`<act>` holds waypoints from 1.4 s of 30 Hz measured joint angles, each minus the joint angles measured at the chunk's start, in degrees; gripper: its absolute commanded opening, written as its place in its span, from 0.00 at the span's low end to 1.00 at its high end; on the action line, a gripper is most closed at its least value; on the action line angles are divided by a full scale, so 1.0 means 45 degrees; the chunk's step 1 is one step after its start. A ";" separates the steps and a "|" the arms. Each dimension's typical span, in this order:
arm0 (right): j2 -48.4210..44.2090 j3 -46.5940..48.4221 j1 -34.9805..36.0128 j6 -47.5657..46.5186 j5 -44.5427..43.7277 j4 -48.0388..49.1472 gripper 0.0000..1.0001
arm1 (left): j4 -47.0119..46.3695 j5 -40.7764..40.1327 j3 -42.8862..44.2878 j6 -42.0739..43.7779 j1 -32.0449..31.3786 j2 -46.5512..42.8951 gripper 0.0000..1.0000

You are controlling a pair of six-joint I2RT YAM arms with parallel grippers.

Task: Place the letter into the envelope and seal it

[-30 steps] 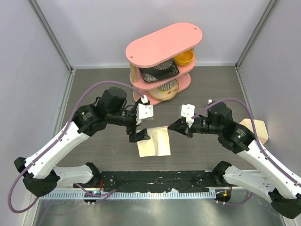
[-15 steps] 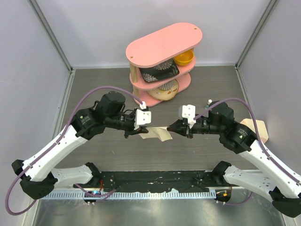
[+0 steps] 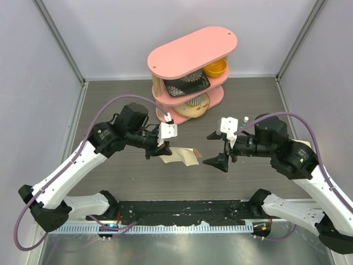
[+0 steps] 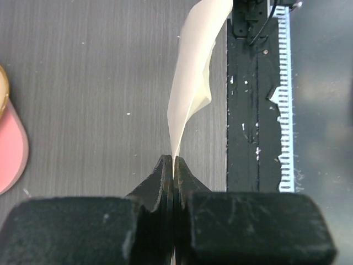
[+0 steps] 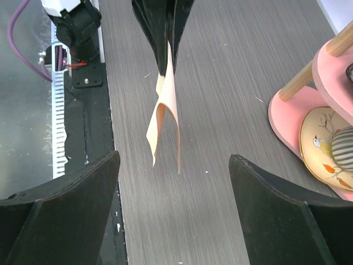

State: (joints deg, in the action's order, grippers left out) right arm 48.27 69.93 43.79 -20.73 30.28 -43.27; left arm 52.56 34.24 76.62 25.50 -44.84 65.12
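The left gripper [image 3: 159, 155], in front of the pink shelf stand [image 3: 193, 49] and a little to its left, is clamped flat on one edge of the letter [image 3: 180, 157]. In the left wrist view its black fingers [image 4: 164, 182] meet with only the paper between them. The letter is a thin, pale cream sheet, plain and matte. It is lifted off the dark grey wood-grain table [image 3: 110, 99] and bows in a soft curl away from the fingers. In the right wrist view it curves into two leaves, one face tinted peach.

Just beside the letter's free end, on the near right of the stand, the right gripper [image 3: 217, 149] faces the sheet with its jaws spread wide, touching nothing.

The stand is a three-tier oval shelf on pale wooden posts. It carries a dark patterned dish [image 3: 185, 85], a glossy yellow bowl [image 3: 216, 68] and a cream plate painted with a bird [image 5: 322, 149]. Farthest from the stand, along the near table edge, run a black base strip and a white toothed rail [image 4: 285, 110].
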 measured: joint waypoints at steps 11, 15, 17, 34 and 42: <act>0.2244 0.0777 0.0661 0.1345 -0.0219 0.1151 0.66 | -0.0151 0.0685 0.1103 -0.1923 -0.0005 0.1326 0.00; 0.2521 0.0777 0.1234 0.1292 -0.0782 0.1341 0.03 | -0.0136 0.0792 0.1103 -0.2147 -0.0005 0.1326 0.00; 0.2438 0.0787 0.1292 0.1195 -0.1039 0.1341 0.01 | -0.0073 0.0865 0.1103 -0.2045 -0.0005 0.1326 0.03; 0.2127 0.1073 0.1307 0.0777 -0.1719 0.0869 0.01 | 0.0209 0.1467 0.1083 -0.2560 0.0899 0.1248 0.25; 0.2696 0.1418 0.1307 0.0729 -0.2511 0.0772 0.01 | 0.0170 0.1297 0.1613 -0.3303 0.0685 0.1894 0.00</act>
State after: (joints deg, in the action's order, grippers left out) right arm 60.40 76.31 49.67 -17.45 18.98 -39.79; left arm 53.32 40.07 83.88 10.63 -41.76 73.65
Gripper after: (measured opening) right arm 0.028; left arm 0.015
